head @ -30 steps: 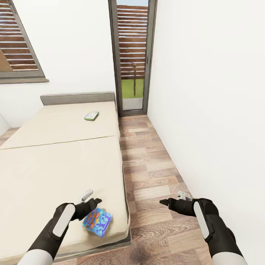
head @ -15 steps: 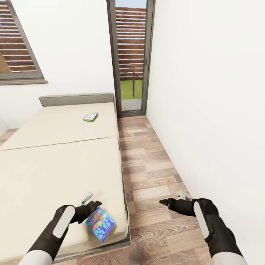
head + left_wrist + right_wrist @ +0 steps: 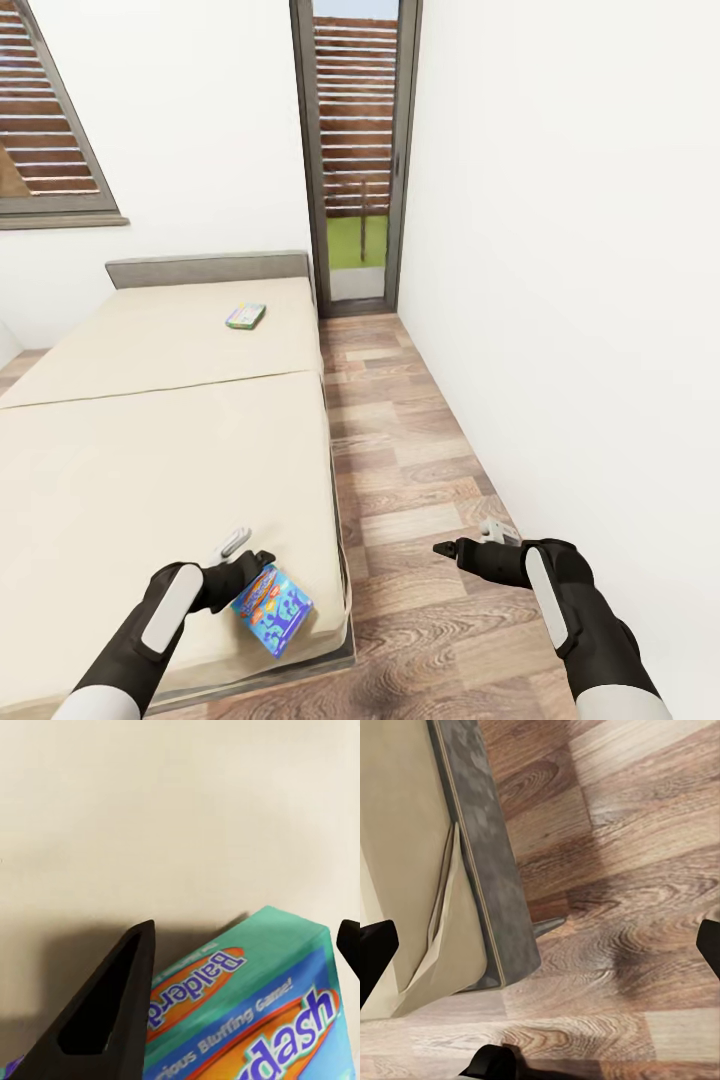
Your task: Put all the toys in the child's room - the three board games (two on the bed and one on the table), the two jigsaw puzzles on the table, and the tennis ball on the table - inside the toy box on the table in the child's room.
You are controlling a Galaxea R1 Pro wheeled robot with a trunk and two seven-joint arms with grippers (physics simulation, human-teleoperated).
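Beige mattress is covering the bed (image 3: 150,450), which is running along the robot's left side up to a grey headboard (image 3: 210,268) against the white wall. A mostly blue board game (image 3: 271,608) is lying flat on the near corner of the mattress, close to the bed's edge. The left hand (image 3: 243,560) is hovering just over that box's far end with its fingers spread; in the left wrist view one dark finger (image 3: 112,1012) is standing beside the teal-and-blue lid (image 3: 262,1020), the other is showing at the picture's edge, and the box is sitting in the gap between them, not pinched. A second, green-toned board game (image 3: 246,316) is resting far up the bed, near the headboard. The right hand (image 3: 446,549) is hanging over the wood-plank floor (image 3: 420,480), well apart from the bed, its fingers wide apart and holding nothing. Beyond, a tall dark-framed window (image 3: 355,150) is facing slatted fencing and grass.
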